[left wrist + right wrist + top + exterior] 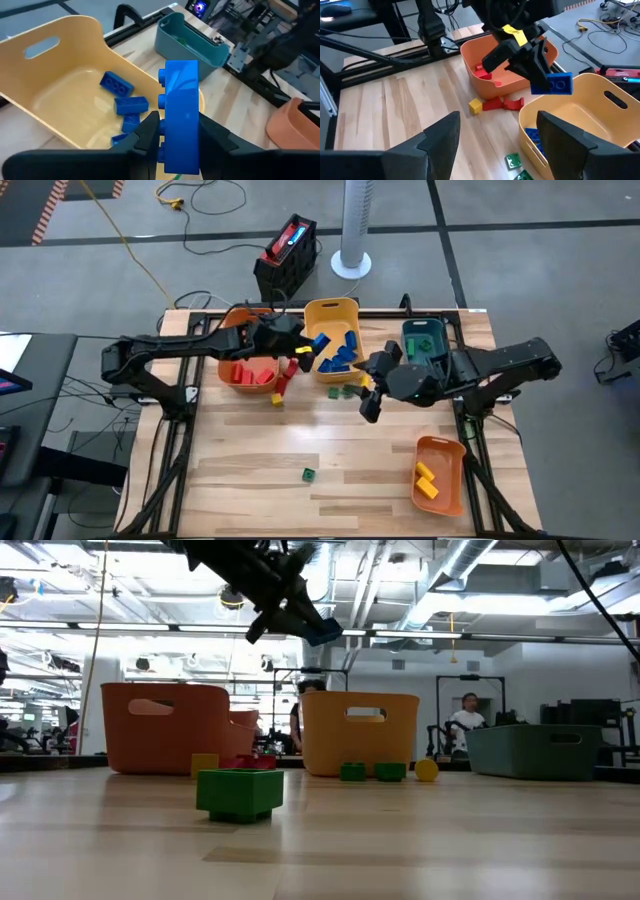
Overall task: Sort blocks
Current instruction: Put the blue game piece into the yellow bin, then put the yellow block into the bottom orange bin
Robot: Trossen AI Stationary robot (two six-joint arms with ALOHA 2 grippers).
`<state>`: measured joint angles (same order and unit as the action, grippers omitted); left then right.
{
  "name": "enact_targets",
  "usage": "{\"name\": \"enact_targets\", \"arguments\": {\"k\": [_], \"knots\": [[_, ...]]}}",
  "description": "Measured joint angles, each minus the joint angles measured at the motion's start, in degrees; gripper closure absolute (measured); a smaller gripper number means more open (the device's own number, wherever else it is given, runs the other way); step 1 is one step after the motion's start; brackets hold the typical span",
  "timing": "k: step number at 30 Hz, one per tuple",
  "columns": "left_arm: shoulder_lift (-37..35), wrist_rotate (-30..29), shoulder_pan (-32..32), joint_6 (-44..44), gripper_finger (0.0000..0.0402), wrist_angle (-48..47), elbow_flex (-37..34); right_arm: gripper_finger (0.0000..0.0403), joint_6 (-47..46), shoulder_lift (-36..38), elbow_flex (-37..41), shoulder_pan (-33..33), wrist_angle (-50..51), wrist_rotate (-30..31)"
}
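My left gripper (305,340) is shut on a blue block (180,115) above the left rim of the yellow bin (333,315), which has several blue blocks in it. The low view shows this block (322,632) high above the table. My right gripper (368,395) hangs open and empty over the table between the yellow bin and the teal bin (425,340). Two green blocks (341,391) lie on the table near it. Red blocks (285,380) and a yellow block (277,399) lie beside the orange bin (250,368). My left gripper pinches the blue block between its two fingers (150,135), on its studded face and the face opposite, at the end nearest the wrist (177,155). The fingers come from the table's left, slanting down. The block sticks out beyond the fingertips, lifted clear.
A second orange bin (440,470) holding yellow blocks sits at the near right. A single green block (309,473) lies on open wood toward the near edge. The orange bin on the left holds red blocks. Metal frame rails run along both sides of the table.
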<state>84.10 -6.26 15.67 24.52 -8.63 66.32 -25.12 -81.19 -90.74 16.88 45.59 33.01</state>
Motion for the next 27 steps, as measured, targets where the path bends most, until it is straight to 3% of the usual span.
{"name": "enact_targets", "arguments": {"k": [8, 18, 27], "knots": [[9.77, 3.13, 0.67, 2.15, 0.0311, 1.00, 2.26, 0.0129, 0.04, -0.62, 0.00, -1.72, -0.24, 0.02], [24.18, 2.69, 1.21, -3.44, 0.0302, -18.03, 21.14, 0.0129, -0.78, -0.59, 0.00, -0.03, -0.87, -0.02], [25.19, 0.52, 1.41, -7.17, 0.0252, -20.56, 24.65, 0.0129, -4.73, -0.60, 0.00, 0.81, 2.58, 0.09]]}}
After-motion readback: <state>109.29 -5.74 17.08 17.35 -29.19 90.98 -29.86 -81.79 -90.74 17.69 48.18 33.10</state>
